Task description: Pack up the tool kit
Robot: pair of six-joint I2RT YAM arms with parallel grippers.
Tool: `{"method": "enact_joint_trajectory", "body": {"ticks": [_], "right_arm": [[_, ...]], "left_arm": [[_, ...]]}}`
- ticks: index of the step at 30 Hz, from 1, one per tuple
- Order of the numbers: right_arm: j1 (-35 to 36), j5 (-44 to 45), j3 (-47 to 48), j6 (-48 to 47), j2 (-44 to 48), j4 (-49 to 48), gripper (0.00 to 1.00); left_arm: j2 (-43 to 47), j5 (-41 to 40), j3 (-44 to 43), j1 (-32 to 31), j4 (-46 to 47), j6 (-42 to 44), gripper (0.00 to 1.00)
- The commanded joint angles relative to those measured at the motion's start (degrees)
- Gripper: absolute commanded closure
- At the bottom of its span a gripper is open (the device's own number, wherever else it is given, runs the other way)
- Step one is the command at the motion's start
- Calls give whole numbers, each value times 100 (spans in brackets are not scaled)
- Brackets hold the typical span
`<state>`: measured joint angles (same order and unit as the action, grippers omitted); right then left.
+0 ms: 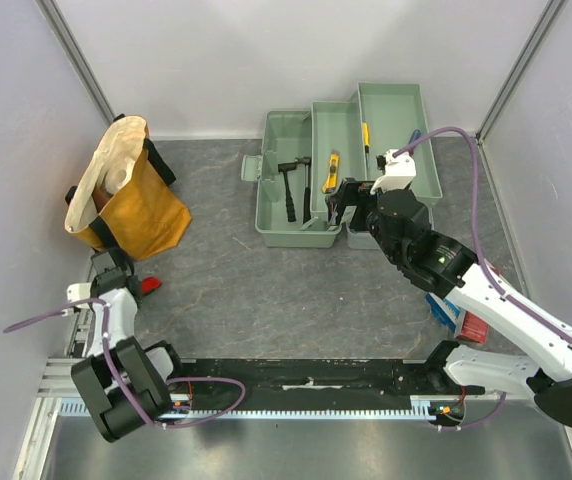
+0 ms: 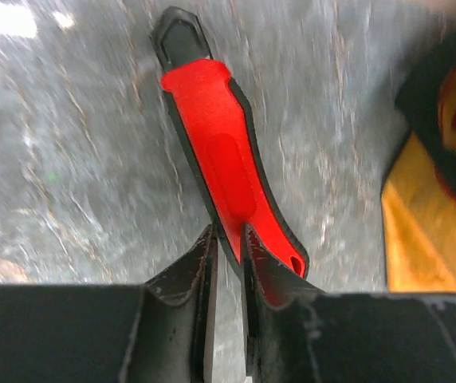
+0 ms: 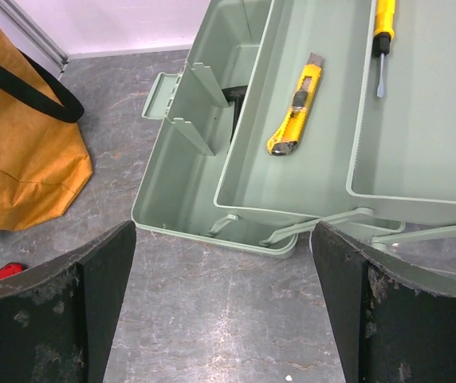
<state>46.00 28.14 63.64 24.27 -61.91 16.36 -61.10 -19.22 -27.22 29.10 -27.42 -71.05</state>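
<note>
The pale-green toolbox [image 1: 296, 232] stands open at the back of the table with its trays [image 3: 292, 195] folded out. A small hammer [image 1: 288, 188] lies in its base, a yellow-black knife [image 3: 296, 105] in the middle tray and a yellow-handled screwdriver [image 3: 382, 36] in the far tray. At the left, near the bag, a red-handled tool [image 2: 224, 159] with black edging lies on the table. My left gripper [image 2: 228, 237] is nearly shut above its near end. My right gripper [image 3: 222, 231] hangs wide open over bare table just in front of the toolbox, holding nothing.
A mustard-yellow cloth bag [image 1: 131, 195] with black straps stands at the back left, close to the left gripper. Flat blue-and-red packets [image 1: 458, 318] lie at the right, beside the right arm. Pale walls close in the table on three sides.
</note>
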Motion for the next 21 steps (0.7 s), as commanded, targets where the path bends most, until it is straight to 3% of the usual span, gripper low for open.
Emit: {"method": "enact_joint_trajectory", "body": {"ticks": [1,6,9,11,14,15,16,18,21], "right_arm": [[6,183,-53,86,39,-265,2],[6,209,-44,95,-5,-317,2],[6,227,-36,86,-5,-326,2],[6,253,-36,86,30,-335,2],[-3,324,-97,60,100,-335,2],[-3,350,-106,43,135,-335,2],[-3,402,-123,16,179,-318,2],[-3,429,-150,-10,206,-335,2],[-12,455,-132,-63,232,-318,2]], "left_arm": [[457,982,332,-352,-114,433,98],[854,982,358,-1115,-290,320,98],[749,816,358,-1819,-316,153,98],[583,675,297,-1943,-334,205,98],[319,342,-36,-1935,-570,389,73],[266,236,-203,-1961,-693,416,51],[231,130,-326,-1952,-799,460,44],[221,-28,-572,-1944,-966,521,33],[344,-169,-740,-1943,-1037,565,26]]}}
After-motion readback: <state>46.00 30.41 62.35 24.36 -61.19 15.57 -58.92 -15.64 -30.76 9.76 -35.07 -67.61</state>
